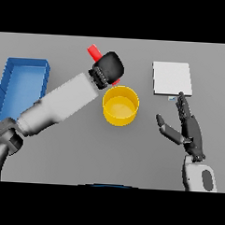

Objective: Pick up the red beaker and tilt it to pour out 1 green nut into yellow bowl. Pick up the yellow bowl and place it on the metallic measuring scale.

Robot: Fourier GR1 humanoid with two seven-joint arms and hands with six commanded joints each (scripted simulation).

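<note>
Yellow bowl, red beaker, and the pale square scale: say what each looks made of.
Yellow bowl: probably plastic, with an even matte colour and no glints. Red beaker: likely plastic too, flat opaque red, though mostly hidden by the left hand curled round it. Measuring scale: a flat, pale grey-white plate, possibly brushed metal, but no reflections confirm that.
</note>
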